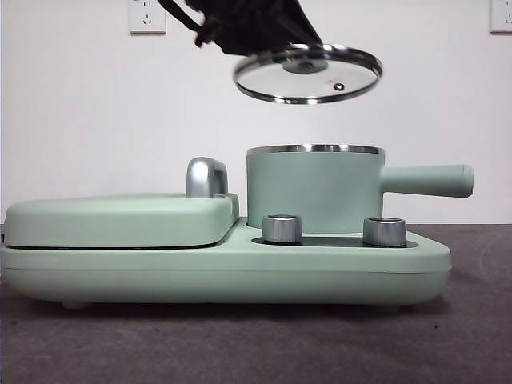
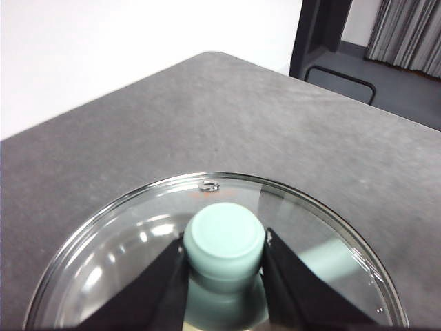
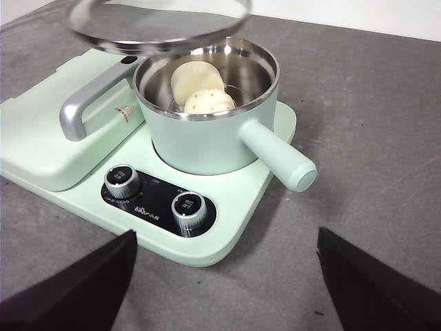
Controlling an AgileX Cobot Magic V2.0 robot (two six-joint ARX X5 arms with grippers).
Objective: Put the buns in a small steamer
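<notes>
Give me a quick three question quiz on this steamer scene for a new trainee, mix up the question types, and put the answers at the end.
1. True or false: the glass lid sits on the small steamer.
2. Which gripper holds the lid by its green knob? A) left gripper B) right gripper C) neither
3. Fill in: both buns lie ____ the steamer.

Key
1. False; it hangs in the air above the pot.
2. A; the left jaws clamp the knob, while the right jaws stand open, away from the appliance.
3. Inside.
</notes>
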